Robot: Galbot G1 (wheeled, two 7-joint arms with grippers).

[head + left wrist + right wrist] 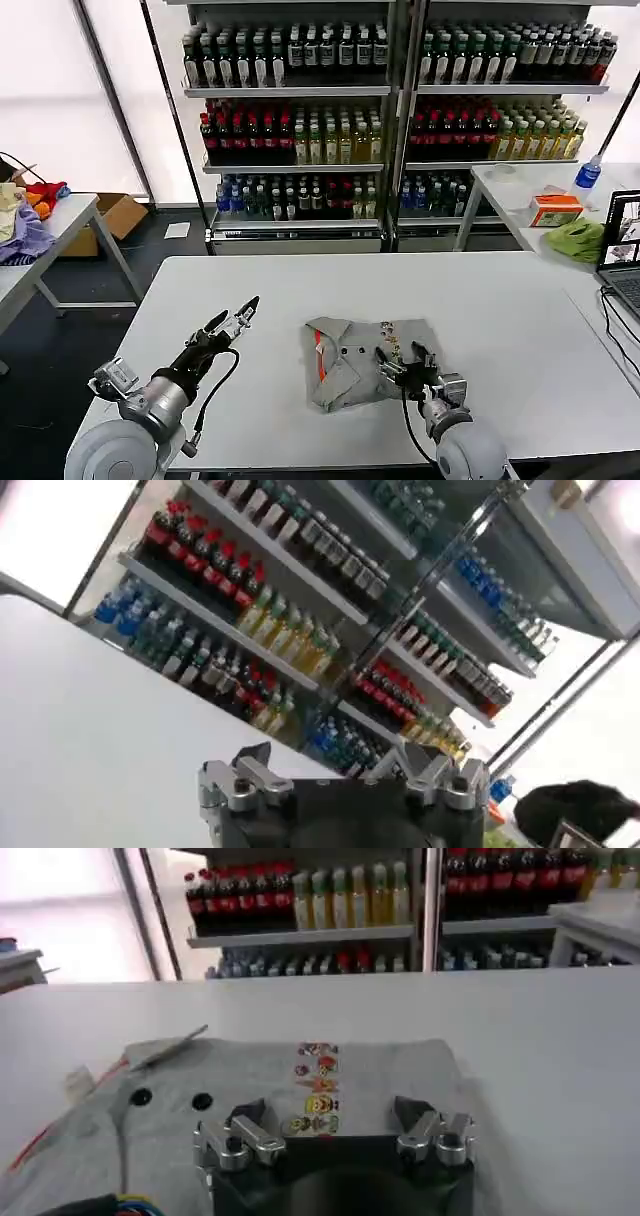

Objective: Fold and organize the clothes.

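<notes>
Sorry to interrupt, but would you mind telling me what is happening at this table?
The robot is folding clothes. One grey shirt lies partly folded on the white table. The right gripper is open, low over the shirt's near edge. The left gripper is raised above the table to the left, holding nothing.

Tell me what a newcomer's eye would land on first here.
The partly folded light grey soft shirt at the white table's near middle, orange lining and a multicoloured print showing. The open right gripper sits over the shirt's near right edge; the left gripper hovers open to its left.
</notes>
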